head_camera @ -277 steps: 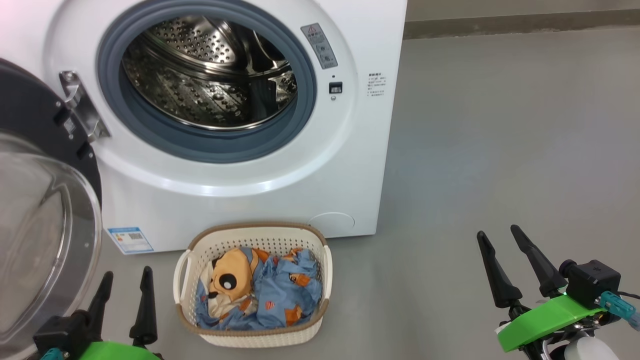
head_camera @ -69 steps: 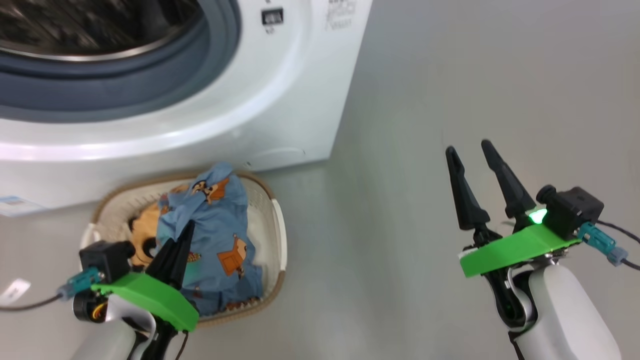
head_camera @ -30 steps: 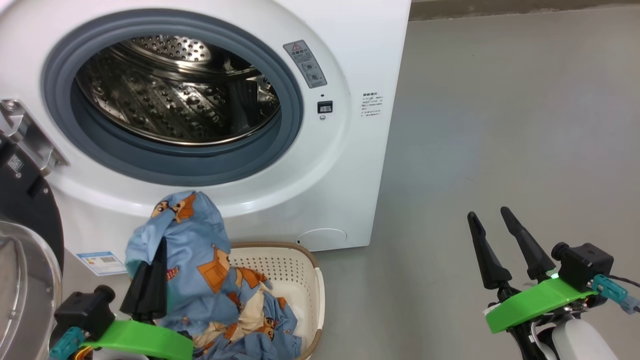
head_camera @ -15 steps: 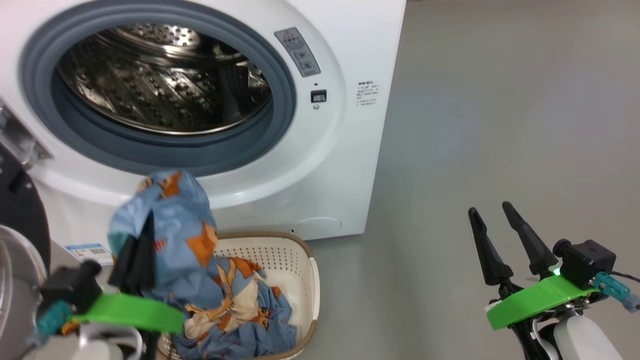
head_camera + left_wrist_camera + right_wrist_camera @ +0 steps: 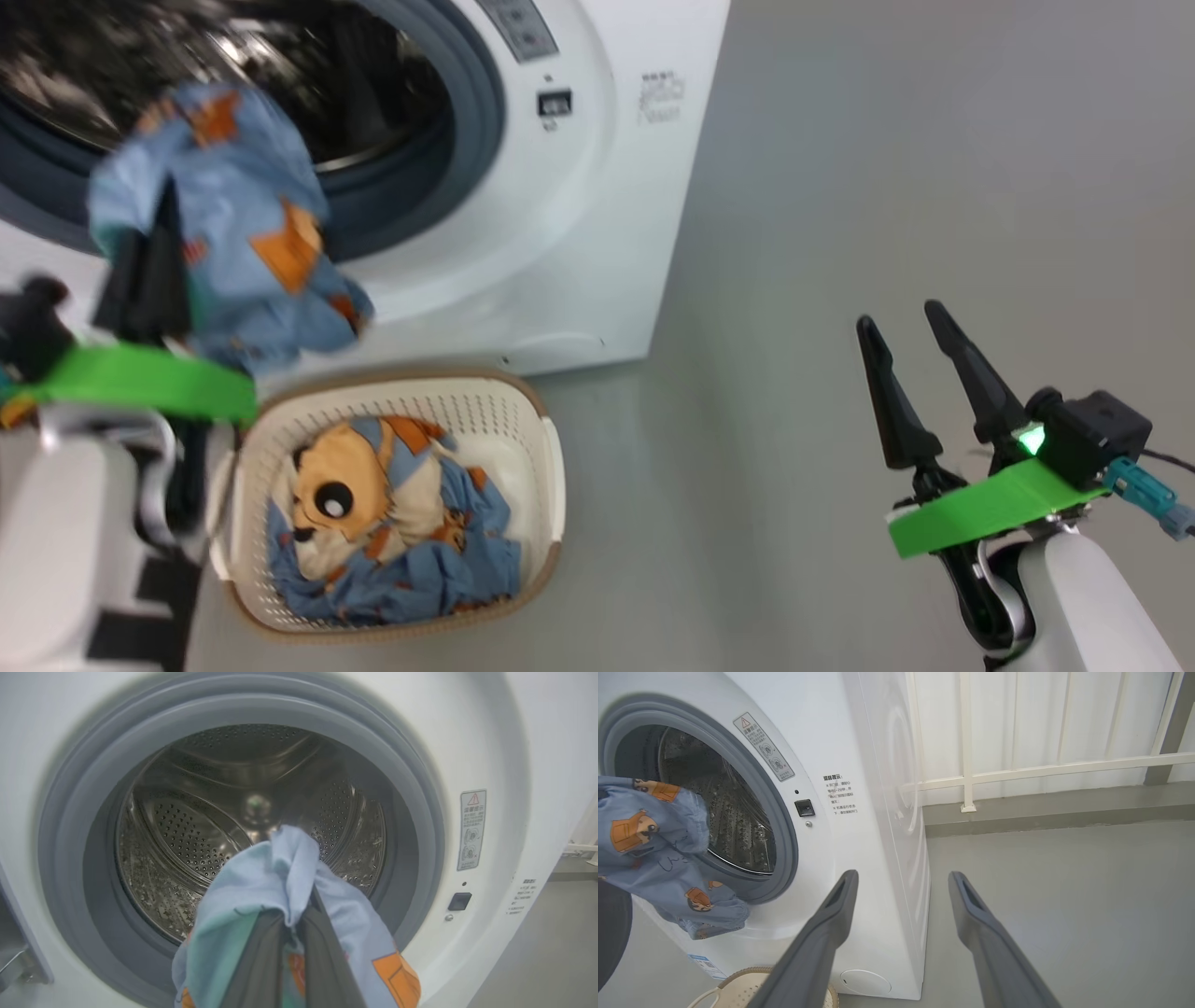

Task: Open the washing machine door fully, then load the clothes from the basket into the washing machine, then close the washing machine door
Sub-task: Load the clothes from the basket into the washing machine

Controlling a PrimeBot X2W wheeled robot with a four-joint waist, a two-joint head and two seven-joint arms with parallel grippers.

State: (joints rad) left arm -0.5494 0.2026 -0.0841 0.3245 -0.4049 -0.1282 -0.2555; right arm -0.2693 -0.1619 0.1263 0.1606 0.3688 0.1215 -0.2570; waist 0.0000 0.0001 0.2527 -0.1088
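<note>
My left gripper (image 5: 154,243) is shut on a light blue fox-print garment (image 5: 233,233), held up in front of the lower left of the washing machine (image 5: 579,233) opening. In the left wrist view the garment (image 5: 261,882) drapes over my fingers (image 5: 327,961), just before the grey gasket (image 5: 416,826) and the steel drum (image 5: 187,826). More clothes (image 5: 373,523), one with a tan animal face, lie in the cream basket (image 5: 551,467) on the floor below. The door's dark edge (image 5: 612,933) shows at the left, swung open. My right gripper (image 5: 898,315) stands open and empty, well to the right.
Bare grey floor (image 5: 887,140) spreads to the right of the machine. Behind it in the right wrist view are a white railing (image 5: 1045,770) and a wall. The basket rim (image 5: 738,989) sits close against the machine's front base, near a blue label sticker (image 5: 707,966).
My left gripper has risen with the blue garment from just above the basket to the drum opening, and the garment now hangs free of the basket. The head camera has shifted. The right gripper stays open.
</note>
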